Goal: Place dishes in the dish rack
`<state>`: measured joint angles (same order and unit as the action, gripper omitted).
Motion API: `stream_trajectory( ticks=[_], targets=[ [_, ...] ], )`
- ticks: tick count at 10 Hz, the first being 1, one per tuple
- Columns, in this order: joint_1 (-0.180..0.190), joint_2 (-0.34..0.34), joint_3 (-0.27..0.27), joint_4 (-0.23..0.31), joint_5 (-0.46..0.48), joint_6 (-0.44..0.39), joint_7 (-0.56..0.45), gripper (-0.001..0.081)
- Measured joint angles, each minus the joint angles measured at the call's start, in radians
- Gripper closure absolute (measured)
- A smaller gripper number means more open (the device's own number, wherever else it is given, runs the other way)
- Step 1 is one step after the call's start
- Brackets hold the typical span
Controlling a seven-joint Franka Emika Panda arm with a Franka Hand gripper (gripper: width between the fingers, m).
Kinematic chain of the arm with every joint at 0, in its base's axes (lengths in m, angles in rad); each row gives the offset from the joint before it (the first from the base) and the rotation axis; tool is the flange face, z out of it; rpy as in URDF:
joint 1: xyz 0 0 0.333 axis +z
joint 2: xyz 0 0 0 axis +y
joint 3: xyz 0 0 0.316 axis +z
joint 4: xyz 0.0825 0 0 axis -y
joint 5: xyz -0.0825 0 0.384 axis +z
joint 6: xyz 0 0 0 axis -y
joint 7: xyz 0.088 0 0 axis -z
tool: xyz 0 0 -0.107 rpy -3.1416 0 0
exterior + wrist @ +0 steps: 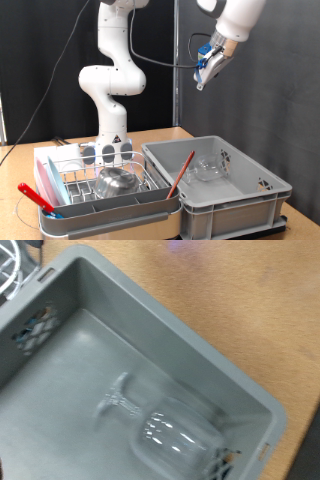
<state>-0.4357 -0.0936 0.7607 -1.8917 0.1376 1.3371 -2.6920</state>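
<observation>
The dish rack [75, 182], a wire grid on a white-pink tray with a grey front trough, stands at the exterior view's lower left. A shiny steel bowl [118, 181] sits in it. A clear stemmed glass [207, 168] lies on its side in the grey crate [250, 190] to the rack's right. The wrist view looks down on that glass [165, 432] on the crate floor [60, 380]. My gripper [204, 76] hangs high above the crate, well clear of everything, with nothing seen between its fingers. The fingers do not show in the wrist view.
A reddish stick [181, 172] leans in the right end of the rack's front trough. A red-handled utensil [36, 196] and a blue item lie at the rack's left front corner. The wooden table [250, 310] surrounds the crate. A dark curtain is behind.
</observation>
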Motion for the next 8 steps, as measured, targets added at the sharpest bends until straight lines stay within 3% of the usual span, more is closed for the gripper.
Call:
stream_trajectory(
  ticks=[2,3,5,8],
  targets=[
    [0.011,-0.044,-0.003,-0.034,-0.028,0.001,0.007,-0.0005],
    [0.012,-0.043,-0.001,-0.034,-0.023,0.005,0.058,-0.0005],
    [0.022,-0.048,-0.001,-0.037,-0.036,0.011,-0.007,-0.0005],
    [0.048,-0.088,-0.013,-0.081,-0.091,0.082,-0.026,-0.0005]
  ],
)
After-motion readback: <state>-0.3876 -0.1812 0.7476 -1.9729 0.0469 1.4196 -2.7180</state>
